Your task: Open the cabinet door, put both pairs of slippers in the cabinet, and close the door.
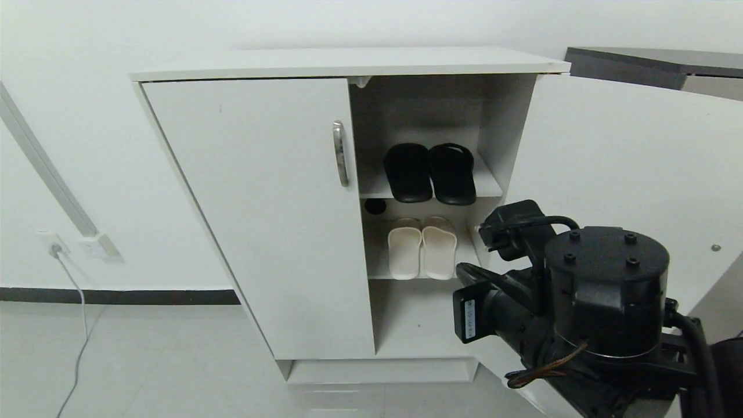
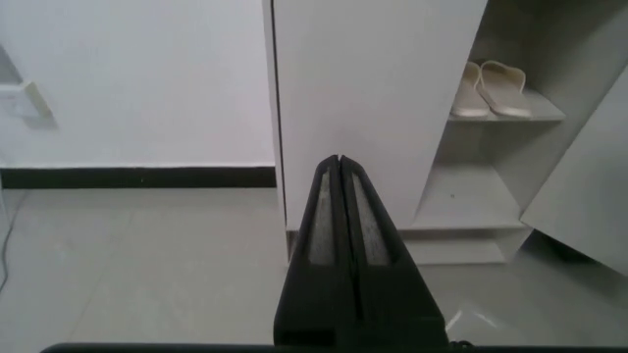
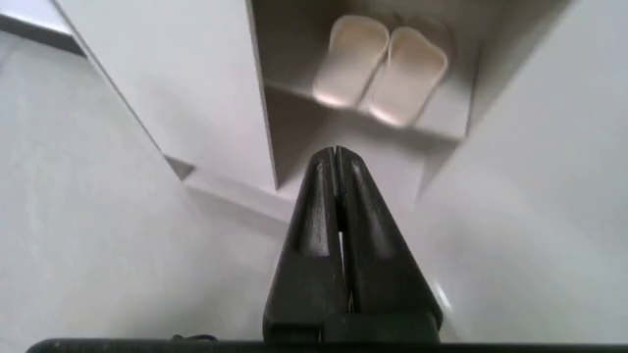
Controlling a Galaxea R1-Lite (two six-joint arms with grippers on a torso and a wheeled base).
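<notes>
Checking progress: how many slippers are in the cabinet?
4: black pair on the upper shelf, cream pair on the shelf below. The closed door may hide more.

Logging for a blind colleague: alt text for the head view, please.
White cabinet with its right door swung open: black slippers on the upper shelf, white slippers on the shelf below. Left door closed; the right arm sits low before the opening.

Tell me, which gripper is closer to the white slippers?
Right. The right gripper is before the open compartment, close in front of the white slippers; the left gripper hangs farther back, facing the closed door.
</notes>
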